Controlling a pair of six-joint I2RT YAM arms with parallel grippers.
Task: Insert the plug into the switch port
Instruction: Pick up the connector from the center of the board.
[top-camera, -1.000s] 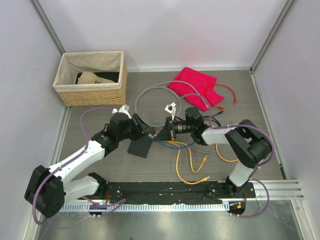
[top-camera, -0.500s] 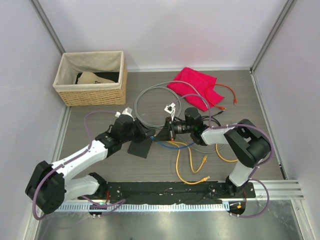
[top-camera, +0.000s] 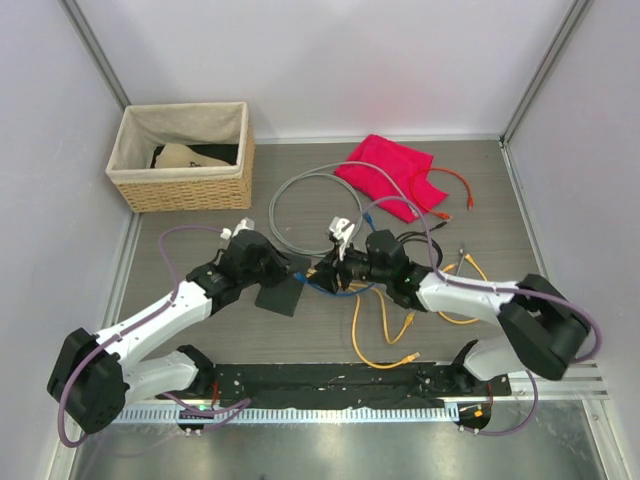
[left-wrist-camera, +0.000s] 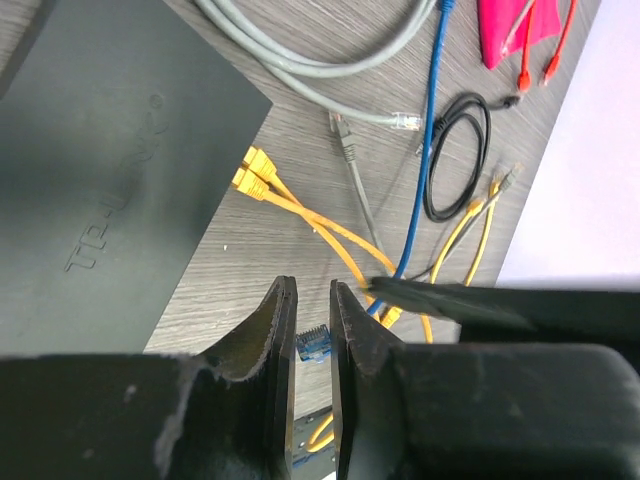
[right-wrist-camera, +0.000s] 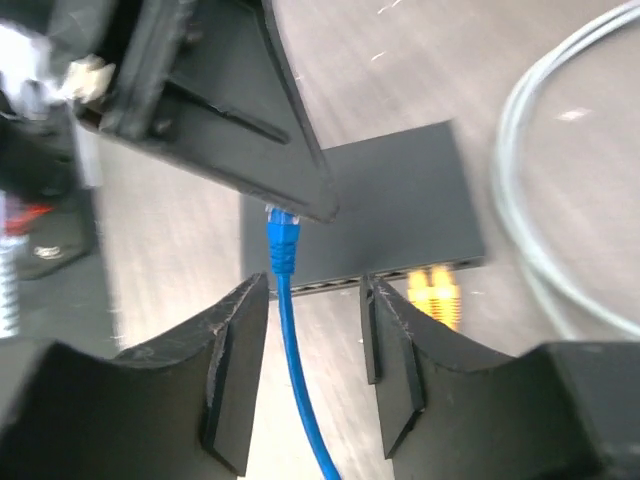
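The switch (top-camera: 278, 293) is a flat dark grey box lying on the table below my left gripper (top-camera: 300, 272). It also shows in the left wrist view (left-wrist-camera: 100, 180) and the right wrist view (right-wrist-camera: 390, 205), with two yellow plugs (right-wrist-camera: 432, 290) in its port row. My left gripper (left-wrist-camera: 310, 335) is shut on the blue plug (left-wrist-camera: 314, 344), held well above the table. My right gripper (right-wrist-camera: 315, 330) is open; the blue plug (right-wrist-camera: 283, 235) and its cable (right-wrist-camera: 300, 390) pass between its jaws without touching. In the top view the right gripper (top-camera: 338, 275) faces the left one closely.
A wicker basket (top-camera: 180, 155) stands at the back left. A red cloth (top-camera: 390, 172) lies at the back right with an orange cable (top-camera: 450, 190). A grey cable loop (top-camera: 300, 195) and loose yellow cables (top-camera: 385, 330) lie around the grippers.
The right arm has swung its elbow out to the right and its gripper stands open. The left gripper has closed on the blue plug.
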